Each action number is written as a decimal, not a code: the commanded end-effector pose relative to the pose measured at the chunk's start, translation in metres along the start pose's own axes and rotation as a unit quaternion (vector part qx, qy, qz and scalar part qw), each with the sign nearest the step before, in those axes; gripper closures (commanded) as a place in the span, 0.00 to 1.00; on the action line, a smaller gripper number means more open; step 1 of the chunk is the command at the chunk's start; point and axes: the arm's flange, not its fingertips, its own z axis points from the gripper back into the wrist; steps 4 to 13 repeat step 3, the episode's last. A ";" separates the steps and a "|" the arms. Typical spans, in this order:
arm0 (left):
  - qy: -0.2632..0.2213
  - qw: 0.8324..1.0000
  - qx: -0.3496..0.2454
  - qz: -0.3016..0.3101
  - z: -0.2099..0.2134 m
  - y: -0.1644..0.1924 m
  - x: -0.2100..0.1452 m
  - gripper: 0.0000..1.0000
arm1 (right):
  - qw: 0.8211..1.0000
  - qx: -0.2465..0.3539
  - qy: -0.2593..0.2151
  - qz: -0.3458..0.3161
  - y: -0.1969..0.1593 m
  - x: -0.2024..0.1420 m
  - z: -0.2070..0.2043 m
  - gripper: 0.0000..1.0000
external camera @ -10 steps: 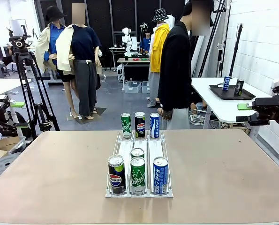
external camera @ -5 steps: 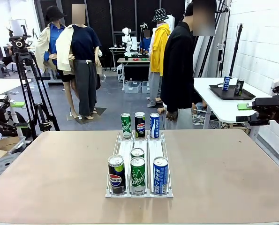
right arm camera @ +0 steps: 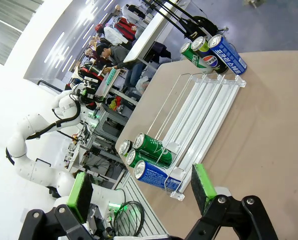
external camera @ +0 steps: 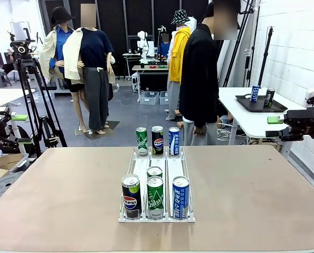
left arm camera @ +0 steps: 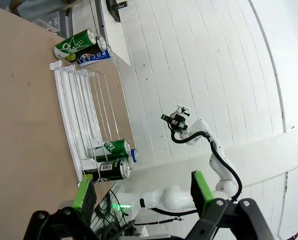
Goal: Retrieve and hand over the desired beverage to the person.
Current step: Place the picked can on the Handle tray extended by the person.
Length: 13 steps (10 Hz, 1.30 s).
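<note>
Standing at the bench's (external camera: pixel 262 184) far edge, right of centre, the person (external camera: pixel 199 79) faces sideways. Clear rack (external camera: pixel 166 167) mid-bench: three cans at its far end, four near. Left gripper (left arm camera: pixel 141 187) and right gripper (right arm camera: pixel 138 186): jaws wide open, empty, off to either side.

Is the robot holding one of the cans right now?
No, four cans stand in the clear rack on the table and three just past its far end, and the left gripper and right gripper are open and empty.
</note>
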 end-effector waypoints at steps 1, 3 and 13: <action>-0.002 1.000 0.001 -0.004 0.001 0.001 -0.002 0.00 | 1.000 0.006 -0.004 0.001 0.001 0.000 -0.001 0.00; -0.002 1.000 0.001 -0.004 0.001 0.001 -0.002 0.00 | 1.000 0.006 -0.004 0.001 0.001 0.000 -0.001 0.00; -0.002 1.000 0.001 -0.004 0.001 0.001 -0.002 0.00 | 1.000 0.006 -0.004 0.001 0.001 0.000 -0.001 0.00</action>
